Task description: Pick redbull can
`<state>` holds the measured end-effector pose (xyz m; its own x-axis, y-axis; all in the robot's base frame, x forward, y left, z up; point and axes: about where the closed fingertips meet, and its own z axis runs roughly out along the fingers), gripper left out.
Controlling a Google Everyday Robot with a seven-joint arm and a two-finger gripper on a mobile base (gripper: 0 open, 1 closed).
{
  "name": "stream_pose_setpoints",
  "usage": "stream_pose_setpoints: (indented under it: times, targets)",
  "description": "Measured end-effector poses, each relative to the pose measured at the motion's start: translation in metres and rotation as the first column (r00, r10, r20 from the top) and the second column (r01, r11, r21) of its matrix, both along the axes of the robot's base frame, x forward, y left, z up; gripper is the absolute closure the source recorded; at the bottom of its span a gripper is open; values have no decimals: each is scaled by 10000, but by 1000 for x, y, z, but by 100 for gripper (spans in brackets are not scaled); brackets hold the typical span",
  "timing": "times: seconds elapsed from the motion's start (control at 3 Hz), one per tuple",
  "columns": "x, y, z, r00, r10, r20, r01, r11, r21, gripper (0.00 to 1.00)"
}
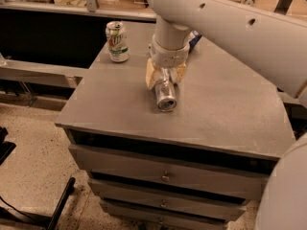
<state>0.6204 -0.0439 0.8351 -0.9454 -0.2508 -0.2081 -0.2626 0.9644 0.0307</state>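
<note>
- Redbull can (166, 97) lies on its side mid-desk (230, 114), silver end toward 6 o'clock.
- Claw (165, 78) at its 12 o'clock end, pads still closing in from both sides.

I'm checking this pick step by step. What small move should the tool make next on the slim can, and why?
Probably stay there and finish closing. The tool sits over the far end of the slim can, lying on its side on the cabinet top, pads still closing in from both sides.
</note>
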Motion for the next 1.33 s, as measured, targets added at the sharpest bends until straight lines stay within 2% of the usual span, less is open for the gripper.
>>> stream_pose_setpoints:
  times: [0.67, 1.0, 1.33]
  targets:
    - [-1, 0, -3, 9940, 996, 458, -1017, 9938, 458, 86]
    - [2, 4, 5, 9796, 1814, 863, -1871, 9803, 628, 100]
    - [6, 27, 41, 9235, 3262, 2021, -3558, 9250, 1331, 100]
